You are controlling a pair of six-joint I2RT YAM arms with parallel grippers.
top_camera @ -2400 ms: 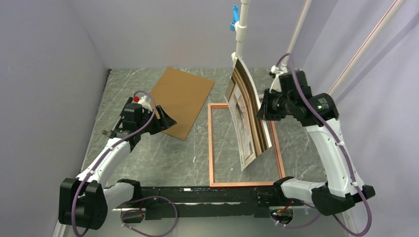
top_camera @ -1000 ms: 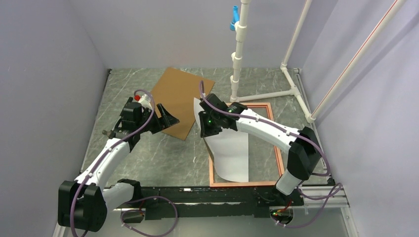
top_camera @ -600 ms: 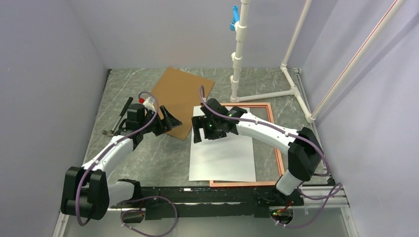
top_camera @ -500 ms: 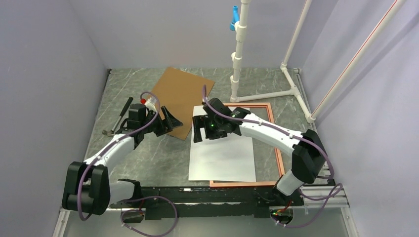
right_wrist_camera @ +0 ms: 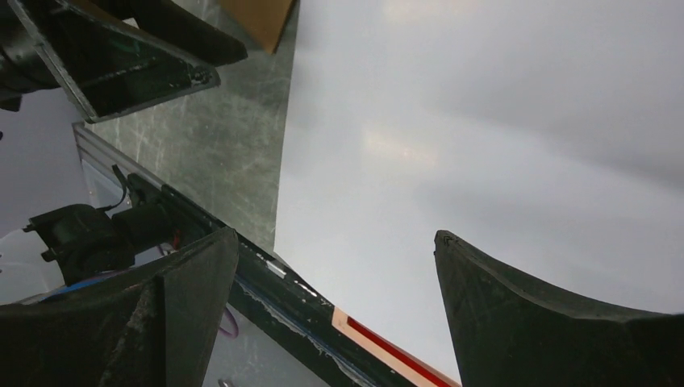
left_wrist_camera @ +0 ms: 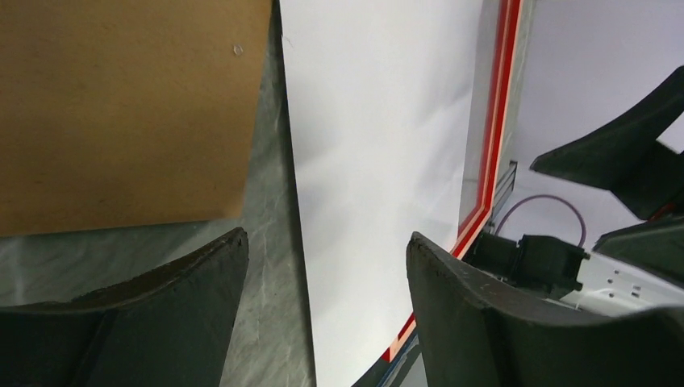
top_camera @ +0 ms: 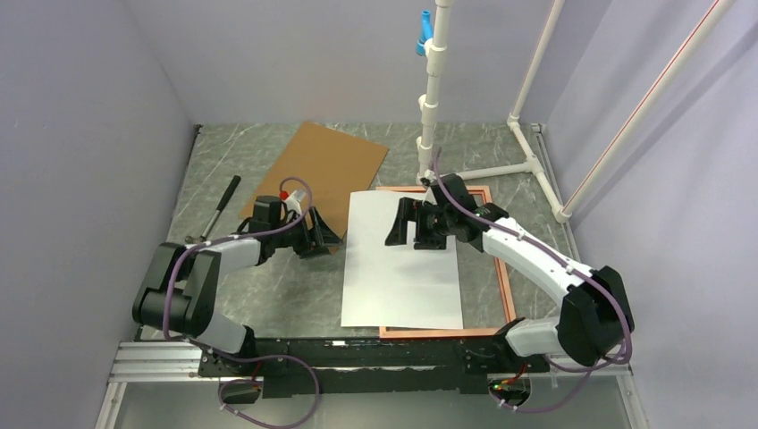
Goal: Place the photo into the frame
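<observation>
The photo (top_camera: 402, 268) lies flat with its plain white back up, covering the left part of the frame (top_camera: 506, 277) and overhanging the frame's left rail onto the table. The frame's copper edge shows at the top, right and bottom; its red face (left_wrist_camera: 494, 145) shows beside the photo (left_wrist_camera: 379, 161). My left gripper (top_camera: 329, 234) is open and low, just left of the photo's left edge. My right gripper (top_camera: 409, 231) is open above the photo's upper half with nothing between its fingers. In the right wrist view the gripper (right_wrist_camera: 335, 242) looks down on the photo (right_wrist_camera: 484, 145) and a frame corner (right_wrist_camera: 387, 343).
A brown backing board (top_camera: 317, 170) lies at the back left, its near corner beside my left gripper. A black-handled tool (top_camera: 219, 208) rests left of it. A white pipe stand (top_camera: 429, 98) rises behind the frame, its base pipes running to the right wall.
The right gripper opened and let go of the photo, which dropped flat, white side up. That gripper then drew back right over it. The left gripper moved right to the photo's left edge.
</observation>
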